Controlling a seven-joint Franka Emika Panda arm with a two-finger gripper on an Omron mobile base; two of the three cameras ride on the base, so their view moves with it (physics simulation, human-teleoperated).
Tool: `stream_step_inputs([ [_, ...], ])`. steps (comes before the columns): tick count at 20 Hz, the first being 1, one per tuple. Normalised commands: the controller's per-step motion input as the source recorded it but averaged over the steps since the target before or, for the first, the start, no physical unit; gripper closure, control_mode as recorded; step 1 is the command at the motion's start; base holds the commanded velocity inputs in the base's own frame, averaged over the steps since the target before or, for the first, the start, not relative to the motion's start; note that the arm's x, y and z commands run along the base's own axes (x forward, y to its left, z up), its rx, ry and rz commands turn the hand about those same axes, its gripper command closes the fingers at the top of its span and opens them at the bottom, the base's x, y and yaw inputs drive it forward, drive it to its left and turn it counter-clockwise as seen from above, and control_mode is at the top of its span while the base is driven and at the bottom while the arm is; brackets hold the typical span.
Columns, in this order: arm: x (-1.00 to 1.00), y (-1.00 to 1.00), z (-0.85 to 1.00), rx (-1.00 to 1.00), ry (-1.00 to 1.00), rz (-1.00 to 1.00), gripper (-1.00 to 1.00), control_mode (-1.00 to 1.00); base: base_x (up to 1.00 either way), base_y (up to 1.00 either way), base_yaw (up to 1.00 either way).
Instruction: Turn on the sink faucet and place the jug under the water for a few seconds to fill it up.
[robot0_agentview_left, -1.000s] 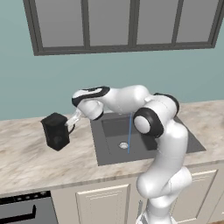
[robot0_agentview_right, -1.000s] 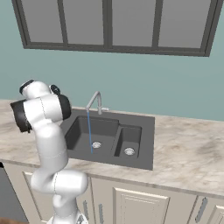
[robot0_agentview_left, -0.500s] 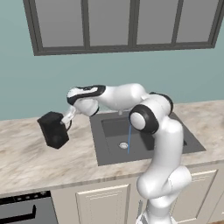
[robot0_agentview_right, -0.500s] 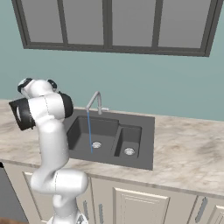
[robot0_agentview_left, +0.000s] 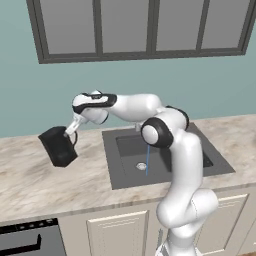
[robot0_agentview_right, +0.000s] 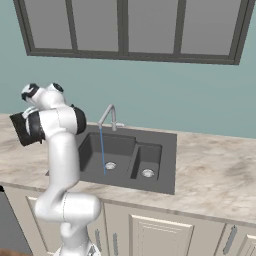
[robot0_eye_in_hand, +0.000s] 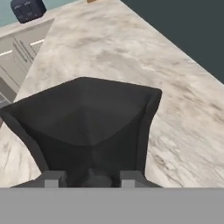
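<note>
The arm reaches left over the counter (robot0_agentview_left: 30, 185), and the gripper (robot0_agentview_left: 73, 128) sits at the top right edge of the jug (robot0_agentview_left: 59, 146), by its handle side. In the left base view the black jug appears tilted, with its lower corner near the marble top, left of the sink (robot0_agentview_left: 125, 175) and well apart from the water (robot0_agentview_left: 148, 160); whether it touches the counter or is lifted just clear, I cannot tell. In the hand view the jug (robot0_eye_in_hand: 87, 127) opens toward the camera, its dark hollow directly ahead of the 2 fingertips (robot0_eye_in_hand: 51, 178), which sit low at either side of its near wall. The fingers seem to pinch that wall or the handle, and though the contact itself is hidden, the jug has tilted along with the gripper, so the claw is clamped on it. Past the jug the marble counter (robot0_eye_in_hand: 109, 52) runs on, with a plain dark area beyond its edge at the upper right. In the right base view the jug (robot0_agentview_right: 22, 129) shows as a dark block mostly behind the arm, at counter level. The faucet (robot0_agentview_right: 109, 116) stands at the back rim of the sink (robot0_agentview_right: 165, 165), and a thin blue stream of water (robot0_agentview_right: 102, 150) falls from its spout into the left basin, just beside the round drain (robot0_agentview_right: 110, 165). A second drain (robot0_agentview_right: 147, 173) lies in the smaller right basin.
</note>
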Motion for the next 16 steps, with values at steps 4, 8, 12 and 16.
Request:
stream_step_inputs([
  [4, 0.00, 0.24, -0.30, 0.00, 0.07, 0.08, 1.00, -1.00, 0.00, 0.00, 0.00],
  [8, 0.00, 0.19, -0.21, 0.00, 0.06, 0.06, 1.00, -1.00, 0.00, 0.00, 0.00],
  [12, 0.00, 0.32, -0.11, -0.02, 0.06, 0.05, 1.00, -1.00, 0.00, 0.00, 0.00],
  [16, 0.00, 0.03, -0.03, -0.01, 0.00, 0.01, 1.00, -1.00, 0.00, 0.00, 0.00],
])
